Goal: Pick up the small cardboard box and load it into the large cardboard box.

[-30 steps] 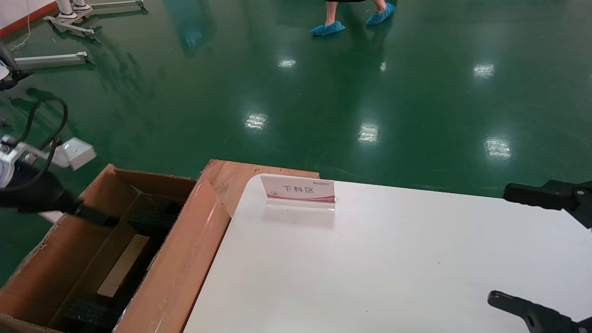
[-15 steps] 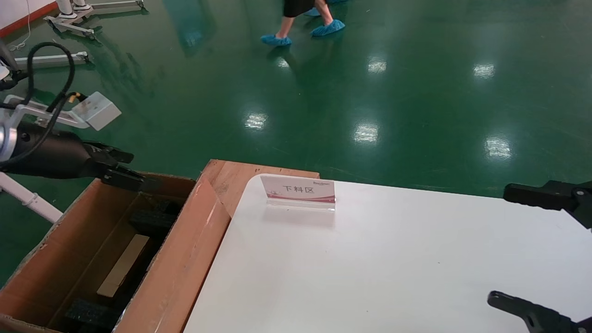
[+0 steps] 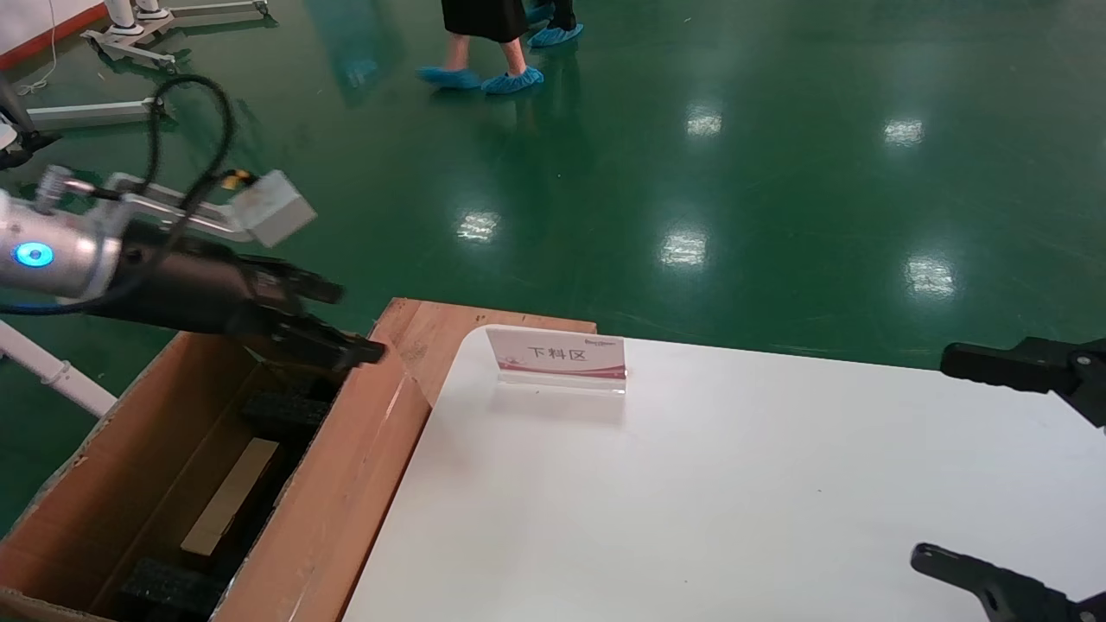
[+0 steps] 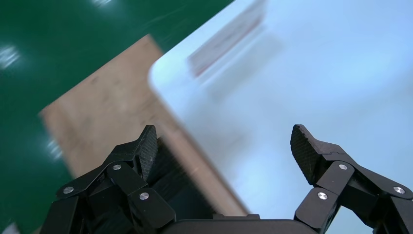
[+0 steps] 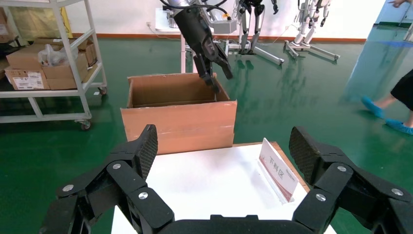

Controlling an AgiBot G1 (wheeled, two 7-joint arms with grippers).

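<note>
**Left gripper empty above the large carton's far corner, small box lying inside**

A white table (image 3: 734, 484) fills the right and centre of the head view. A small pink-and-white sign (image 3: 557, 356) stands near its far edge. Against the table's left side stands the large cardboard box (image 3: 337, 492), long and deep, its side walls standing upright; one wall runs along the table's edge and a wooden board under the table reaches past the table's far left corner. Inside the carton, black foam blocks (image 3: 281, 410) sit at the far end and the near end. Between them lies the small cardboard box (image 3: 229, 494), a pale flat strip of card resting low in the carton, touched by no gripper.

The left gripper (image 3: 333, 324) hangs in the air above the carton's far right corner, pointing toward the table. Its fingers (image 4: 146, 146) are spread wide apart and hold nothing; between them, the left wrist view shows the table's corner and the wooden board beneath.

The right gripper (image 5: 221, 146) sits at the right edge of the table, off to the side, its two black fingers (image 3: 994, 358) also spread wide and empty.

Beyond the table lies a shiny green floor (image 3: 778, 173). A person in blue shoe covers (image 3: 510, 82) is at the far end.
</note>
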